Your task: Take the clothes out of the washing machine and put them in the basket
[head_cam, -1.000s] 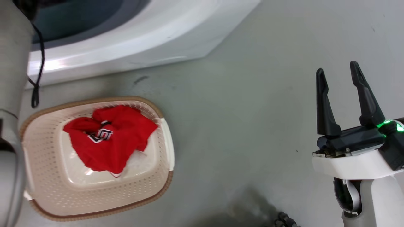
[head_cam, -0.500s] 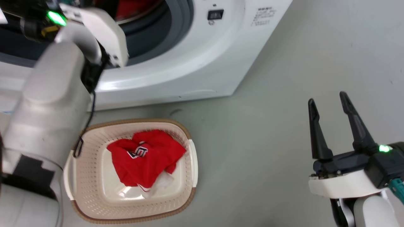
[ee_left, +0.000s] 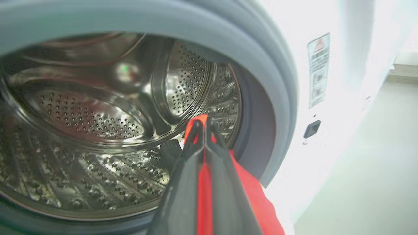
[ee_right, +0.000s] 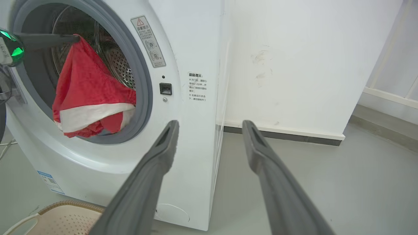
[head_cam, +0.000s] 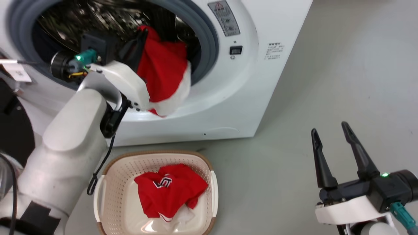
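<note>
The white washing machine [head_cam: 251, 85] stands with its drum [ee_left: 98, 114] exposed. My left gripper [head_cam: 142, 31] is at the drum mouth, shut on the top of a red garment with white lining [head_cam: 163, 71]. The garment hangs down over the grey door ring [head_cam: 209, 36]. In the left wrist view the left gripper [ee_left: 203, 123] pinches red cloth [ee_left: 254, 202]. In the right wrist view the same garment [ee_right: 88, 91] dangles from the left gripper [ee_right: 73, 38]. A second red garment [head_cam: 169, 194] lies in the cream basket [head_cam: 147, 155] on the floor below. My right gripper [head_cam: 329, 130] [ee_right: 210, 125] is open and holds nothing, off to the right.
Grey floor [head_cam: 343, 65] stretches to the right of the washer. A white wall with a dark skirting [ee_right: 284, 133] runs beside the machine. The basket's corner [ee_right: 65, 209] sits just in front of the washer base. A black cable [head_cam: 98, 176] hangs from my left arm over the basket's left rim.
The head camera has tilted up, bringing the washer's opening into view. My left gripper now holds a red garment up at the drum mouth. The right gripper stays open.
</note>
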`<state>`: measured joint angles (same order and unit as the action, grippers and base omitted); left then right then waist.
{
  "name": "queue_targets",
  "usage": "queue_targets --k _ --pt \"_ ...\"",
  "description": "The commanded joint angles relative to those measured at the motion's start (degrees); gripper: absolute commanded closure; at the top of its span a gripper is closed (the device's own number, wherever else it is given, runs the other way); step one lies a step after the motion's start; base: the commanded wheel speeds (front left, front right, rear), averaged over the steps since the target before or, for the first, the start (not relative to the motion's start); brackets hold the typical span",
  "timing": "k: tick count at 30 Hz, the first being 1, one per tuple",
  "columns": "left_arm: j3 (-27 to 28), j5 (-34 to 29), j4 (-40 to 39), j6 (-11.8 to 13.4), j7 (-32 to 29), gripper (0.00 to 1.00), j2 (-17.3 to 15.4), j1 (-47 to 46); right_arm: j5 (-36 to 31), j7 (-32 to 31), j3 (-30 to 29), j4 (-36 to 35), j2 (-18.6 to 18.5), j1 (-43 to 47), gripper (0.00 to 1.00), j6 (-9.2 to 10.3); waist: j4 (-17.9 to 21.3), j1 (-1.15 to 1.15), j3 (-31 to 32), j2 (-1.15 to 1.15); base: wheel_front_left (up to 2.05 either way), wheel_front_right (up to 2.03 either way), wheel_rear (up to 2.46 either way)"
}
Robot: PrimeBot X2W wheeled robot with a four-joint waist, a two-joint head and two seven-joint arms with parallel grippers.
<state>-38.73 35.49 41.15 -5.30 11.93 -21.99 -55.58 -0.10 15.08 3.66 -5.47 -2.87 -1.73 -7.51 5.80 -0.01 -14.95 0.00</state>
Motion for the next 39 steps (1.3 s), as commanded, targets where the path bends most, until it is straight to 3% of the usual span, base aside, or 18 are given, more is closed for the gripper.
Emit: queue_targets --k 1,23,32,39 --pt "-0.21 -0.09 -3.04 1.04 0.13 1.00 -0.98 2.14 -0.46 0.13 0.07 0.20 -0.02 1.26 0.00 0.04 -1.09 0.01 2.56 0.00 0.00 0.00 0.00" --pt "2.95 -1.23 -45.82 15.64 -6.09 1.00 -13.71 17.95 -0.37 0.13 0.56 0.78 -0.02 5.31 0.00 0.04 -4.03 0.01 8.46 0.00 0.00 0.00 0.00" --pt "1.96 -2.30 -54.78 19.54 -8.00 1.00 -17.58 24.95 -0.24 0.13 0.47 0.21 -0.02 4.20 0.00 0.04 -3.85 0.01 6.09 0.00 0.00 0.00 0.00" --pt "0.58 -1.12 -55.08 20.52 -8.06 1.00 -18.02 29.74 -0.43 0.13 0.22 -0.19 -0.02 2.36 0.00 0.04 -3.31 0.01 2.77 0.00 0.00 0.00 0.00"
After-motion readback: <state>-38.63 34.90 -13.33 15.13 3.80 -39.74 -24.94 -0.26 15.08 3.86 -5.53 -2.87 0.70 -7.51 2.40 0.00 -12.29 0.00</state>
